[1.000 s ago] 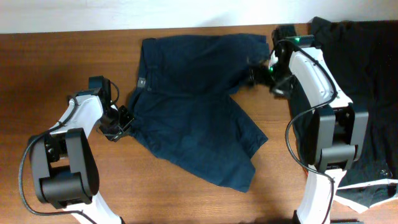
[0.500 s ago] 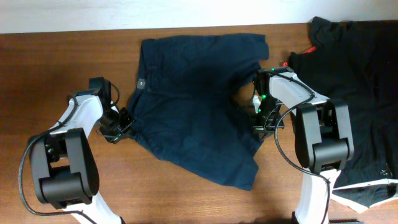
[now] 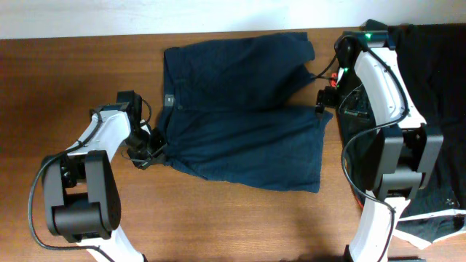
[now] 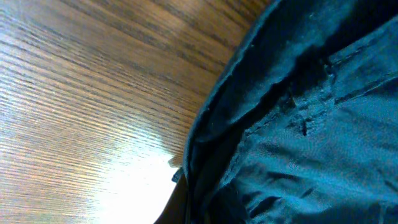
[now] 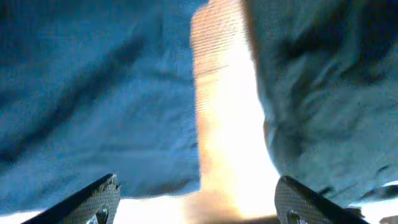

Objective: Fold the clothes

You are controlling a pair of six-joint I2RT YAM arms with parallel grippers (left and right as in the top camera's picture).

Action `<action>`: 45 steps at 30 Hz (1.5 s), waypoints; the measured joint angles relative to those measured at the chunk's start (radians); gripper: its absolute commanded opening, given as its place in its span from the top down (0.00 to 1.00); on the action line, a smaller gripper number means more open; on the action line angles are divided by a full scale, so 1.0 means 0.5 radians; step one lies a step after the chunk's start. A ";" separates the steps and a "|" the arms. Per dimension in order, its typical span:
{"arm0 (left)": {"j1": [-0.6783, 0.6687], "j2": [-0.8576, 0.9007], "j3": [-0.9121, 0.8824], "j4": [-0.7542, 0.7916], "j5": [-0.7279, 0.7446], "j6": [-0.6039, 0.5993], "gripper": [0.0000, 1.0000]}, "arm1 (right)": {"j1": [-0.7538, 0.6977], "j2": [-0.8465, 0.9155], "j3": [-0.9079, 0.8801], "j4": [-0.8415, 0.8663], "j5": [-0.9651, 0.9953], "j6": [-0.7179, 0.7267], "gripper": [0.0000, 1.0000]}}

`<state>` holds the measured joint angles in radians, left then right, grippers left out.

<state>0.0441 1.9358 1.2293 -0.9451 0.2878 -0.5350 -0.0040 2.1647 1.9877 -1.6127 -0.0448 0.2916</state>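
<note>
My right fingers (image 5: 93,200) spread wide, empty; left gripper (image 3: 151,149) at shorts (image 3: 240,142) waistband, grip unreadable. Laying-flat stage, I judge; next: pinch hem, fold over.

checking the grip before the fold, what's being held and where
The left pincer seems to pinch the shorts at their waist-side edge; the right pincer is open, holding nothing.

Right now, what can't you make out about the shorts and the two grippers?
Left gripper: whether it is shut on the navy shorts; too small overhead, and the left wrist view shows only dark fingertips at its bottom edge.
Right wrist view: blur smears the shorts' seams and edges.
Black garments: cut off by the overhead's right edge, partly behind the right arm.
</note>
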 measured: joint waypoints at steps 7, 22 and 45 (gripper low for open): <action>0.000 0.000 0.000 0.000 -0.001 0.000 0.99 | 0.068 -0.217 -0.013 -0.084 -0.182 0.055 0.10; -0.006 0.000 -0.002 -0.100 -0.063 0.090 0.99 | 0.068 -1.350 -2.157 1.093 -0.705 0.593 0.22; -0.031 -0.616 -0.018 -0.406 -0.208 0.364 1.00 | -0.079 -1.725 -2.098 1.191 -0.562 0.645 0.96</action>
<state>0.0284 1.6279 1.2201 -1.1481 0.1841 -0.3531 -0.0433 1.3022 0.9386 -1.0172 -0.3260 0.6144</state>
